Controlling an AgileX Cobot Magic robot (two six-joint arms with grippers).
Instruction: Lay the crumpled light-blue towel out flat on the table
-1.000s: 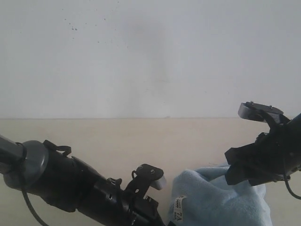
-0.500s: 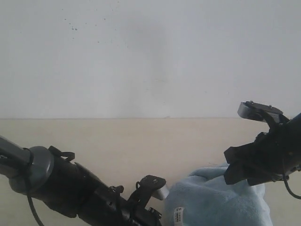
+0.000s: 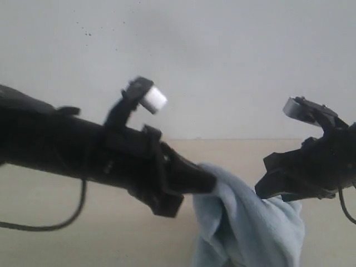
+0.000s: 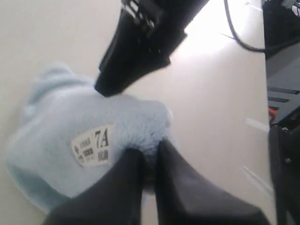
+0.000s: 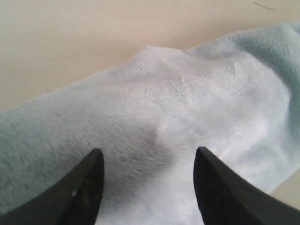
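Over the desk (image 3: pixel 122 239) the towel (image 3: pixel 250 228) hangs bunched from the left gripper (image 4: pixel 150 152), clamped tight on one fluffy fold; so thin a pinch may slip. The right gripper (image 5: pixel 148 152), spread wide over mid-cloth, risks catching doubled layers.

The exterior camera sits low, near table (image 3: pixel 67 245) height, facing the wall (image 3: pixel 222 55) with the left arm (image 3: pixel 83 150) and right arm (image 3: pixel 311 167) close in front, while both wrist cameras look down from above, the right one closest, and all three catch the towel (image 3: pixel 253 222).
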